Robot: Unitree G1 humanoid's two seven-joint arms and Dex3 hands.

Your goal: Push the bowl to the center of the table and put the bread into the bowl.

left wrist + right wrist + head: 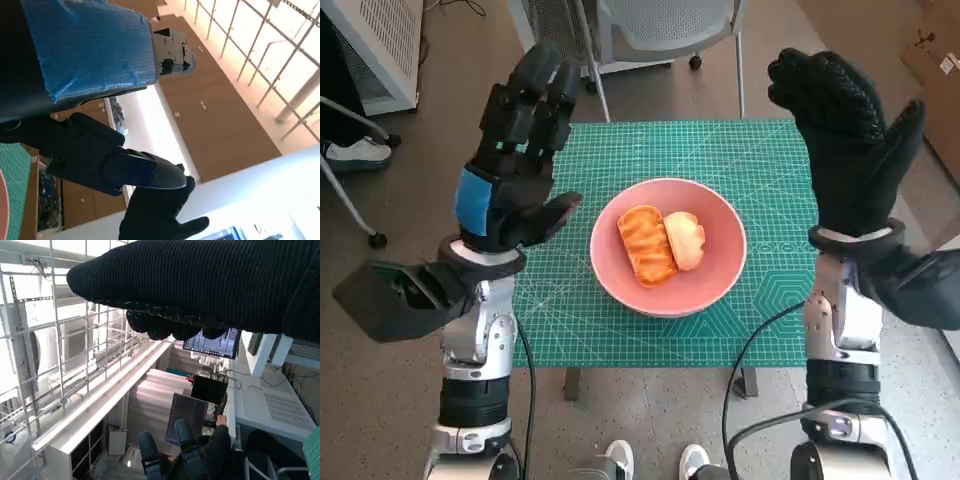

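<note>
Raised hands; bread (660, 242) in bowl (712, 283)

Raised left hand (513, 150) covers the far left corner of the green mat (770, 180), and the gloved right hand (847, 140) hides the far right corner. In the left wrist view only a sliver of the pink bowl (2, 210) shows, cut by the picture's edge, and the bread is out of sight there. The right wrist view has the glove blocking much of the frame, with the seated person (200, 455) cut off at the edge and too dark to make out
</note>
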